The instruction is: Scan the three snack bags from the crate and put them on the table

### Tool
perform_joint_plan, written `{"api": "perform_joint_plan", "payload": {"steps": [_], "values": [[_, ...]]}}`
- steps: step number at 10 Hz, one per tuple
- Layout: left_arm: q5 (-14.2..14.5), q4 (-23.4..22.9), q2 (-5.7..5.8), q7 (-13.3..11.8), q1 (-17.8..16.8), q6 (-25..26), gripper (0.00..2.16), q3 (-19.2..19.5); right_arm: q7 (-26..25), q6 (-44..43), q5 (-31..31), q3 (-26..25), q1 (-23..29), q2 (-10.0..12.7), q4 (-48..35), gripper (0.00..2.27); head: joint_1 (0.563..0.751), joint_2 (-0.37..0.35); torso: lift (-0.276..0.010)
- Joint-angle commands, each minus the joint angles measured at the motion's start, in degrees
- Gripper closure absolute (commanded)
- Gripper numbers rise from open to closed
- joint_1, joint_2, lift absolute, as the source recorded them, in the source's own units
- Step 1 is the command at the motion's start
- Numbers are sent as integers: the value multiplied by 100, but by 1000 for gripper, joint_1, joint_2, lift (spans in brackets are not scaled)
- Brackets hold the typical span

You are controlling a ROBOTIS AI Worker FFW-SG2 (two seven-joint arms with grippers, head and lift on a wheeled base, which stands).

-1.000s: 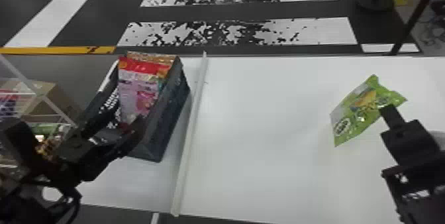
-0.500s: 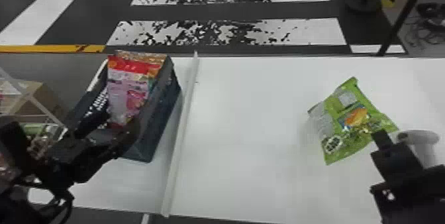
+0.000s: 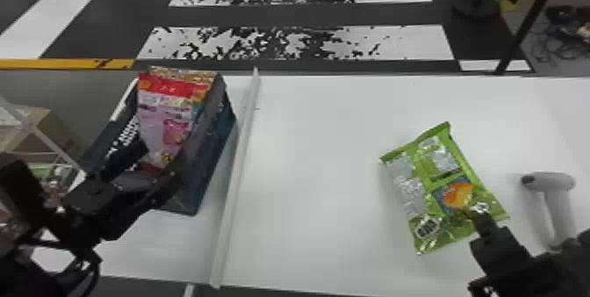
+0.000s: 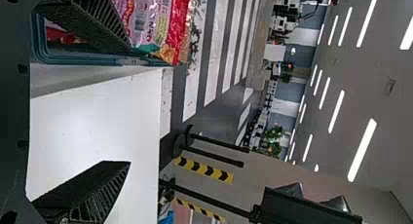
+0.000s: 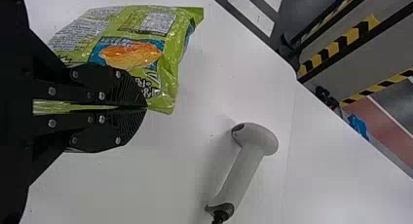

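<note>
At the near side of the crate (image 3: 215, 155), my left gripper (image 3: 160, 160) stands open beside a pink-and-red snack bag (image 3: 162, 116); an orange-brown one (image 3: 184, 72) is behind it. From the left wrist, the open left gripper (image 4: 129, 104) has one finger against or very near the pink bag (image 4: 152, 19). Over the table's right part, my right gripper (image 3: 478, 218) is shut on a corner of the green snack bag (image 3: 432, 182). The right wrist view has the shut right gripper (image 5: 146, 107) with the green bag (image 5: 170, 68) extending to one side of it.
A white handheld scanner (image 3: 557, 204) lies right of the green bag; the right wrist view has the scanner (image 5: 243, 165) near the fingertips. A raised white strip (image 3: 237, 177) separates the crate from the white table (image 3: 325, 164). Shelving with a box stands at far left.
The green bag has turned and come nearer along with my right gripper. The head view has swung slightly to the right, and more of the scanner is in sight. My left gripper remains by the crate.
</note>
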Motion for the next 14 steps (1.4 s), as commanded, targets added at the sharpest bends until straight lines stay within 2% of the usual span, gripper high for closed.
{"api": "perform_joint_plan", "payload": {"steps": [1, 2, 4, 5, 6, 7, 8, 9, 10, 11, 12, 13, 14], "values": [[0, -32, -24, -2, 0, -43, 33, -74, 27, 34, -15, -77, 5, 0, 308, -2, 695, 88, -94], [0, -93, -33, 16, 0, -43, 33, -127, 27, 333, -15, -139, 31, -9, 316, -2, 695, 78, -94], [-114, -322, -129, 60, 44, -26, 33, -250, 27, 456, 72, -279, 67, -18, 141, 53, 695, 59, -94], [-105, -410, -173, 86, 53, 9, 33, -294, 106, 895, 503, -288, 5, -35, 26, 56, 695, 42, -94], [-114, -524, -270, 148, 88, 27, 33, -346, 405, 1405, 1233, -183, -171, -53, -26, 76, 695, 22, -94], [-114, -630, -340, 332, 114, 62, 33, -496, 1064, 1862, 2015, -112, -311, -62, -79, 80, 695, 18, -94], [-114, -805, -472, 464, 140, 203, 33, -566, 1881, 2179, 2639, -86, -461, -106, -70, 87, 695, 33, -94], [-114, -920, -578, 596, 184, 220, 33, -654, 2619, 2636, 3175, -121, -601, -123, -70, 87, 695, 51, -94], [-176, -981, -674, 737, 228, 203, 33, -795, 3349, 2706, 3658, -130, -645, -149, -44, 83, 695, 67, -94], [-492, -990, -709, 895, 246, 185, 33, -1111, 4008, 2724, 3755, -297, -698, -185, -9, 80, 695, 72, -94], [-624, -990, -724, 974, 246, 185, 33, -1366, 4588, 2724, 3834, -490, -707, -193, 26, 232, 695, 72, -94], [-800, -981, -724, 1088, 237, 185, 33, -1559, 4949, 2688, 3984, -569, -786, -246, 167, 1028, 695, 54, -94], [-949, -981, -724, 1211, 246, 185, 33, -1761, 5089, 2583, 4010, -640, -883, -255, 387, 2030, 695, 27, -94]]}}
